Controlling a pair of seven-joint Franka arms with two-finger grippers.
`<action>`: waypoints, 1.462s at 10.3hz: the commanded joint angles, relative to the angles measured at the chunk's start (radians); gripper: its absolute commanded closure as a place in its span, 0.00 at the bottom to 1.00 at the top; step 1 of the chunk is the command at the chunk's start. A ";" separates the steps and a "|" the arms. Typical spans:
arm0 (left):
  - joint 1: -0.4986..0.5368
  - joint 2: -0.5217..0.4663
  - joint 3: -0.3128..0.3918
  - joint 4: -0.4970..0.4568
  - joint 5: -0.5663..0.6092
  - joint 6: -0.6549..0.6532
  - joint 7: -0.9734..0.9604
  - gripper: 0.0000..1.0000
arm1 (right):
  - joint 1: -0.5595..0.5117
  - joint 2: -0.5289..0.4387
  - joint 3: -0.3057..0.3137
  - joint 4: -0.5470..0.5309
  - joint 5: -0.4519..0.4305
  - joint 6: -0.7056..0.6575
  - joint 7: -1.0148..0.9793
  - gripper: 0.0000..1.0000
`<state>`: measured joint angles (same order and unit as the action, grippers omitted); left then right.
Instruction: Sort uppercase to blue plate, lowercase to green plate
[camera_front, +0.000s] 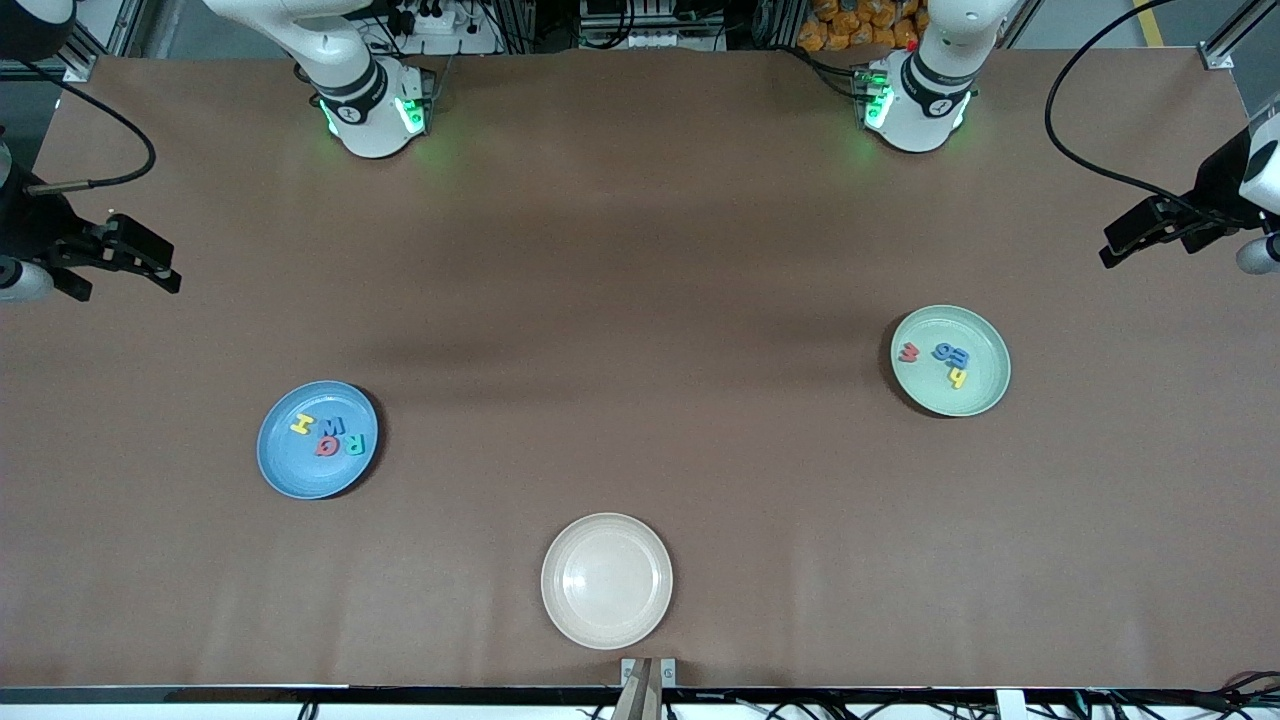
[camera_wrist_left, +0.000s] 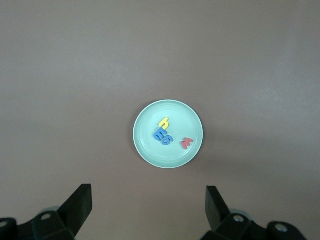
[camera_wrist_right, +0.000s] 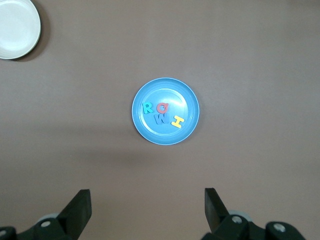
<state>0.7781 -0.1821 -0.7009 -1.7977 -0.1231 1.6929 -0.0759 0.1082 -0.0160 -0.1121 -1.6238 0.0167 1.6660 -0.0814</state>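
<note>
On the blue plate, toward the right arm's end: yellow H, blue W, red Q, teal R, flat, close together. On the green plate, toward the left arm's end: red w, two blue lowercase letters touching, yellow h. Cream plate nearest the camera. Left gripper and right gripper high over their plates, fingers wide, holding nothing.
</note>
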 joint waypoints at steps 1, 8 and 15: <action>-0.284 0.047 0.264 0.043 0.013 -0.044 -0.018 0.00 | -0.012 -0.013 0.009 -0.014 -0.011 0.001 0.005 0.00; -0.698 0.087 0.646 0.072 0.115 -0.073 -0.016 0.00 | -0.012 -0.013 0.011 -0.013 -0.009 0.003 0.006 0.00; -0.681 0.211 0.646 0.228 0.118 -0.164 -0.048 0.00 | -0.013 -0.009 0.009 -0.013 -0.009 0.006 0.006 0.00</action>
<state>0.1047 0.0157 -0.0541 -1.6142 -0.0255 1.5671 -0.0879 0.1080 -0.0155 -0.1132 -1.6284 0.0167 1.6689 -0.0814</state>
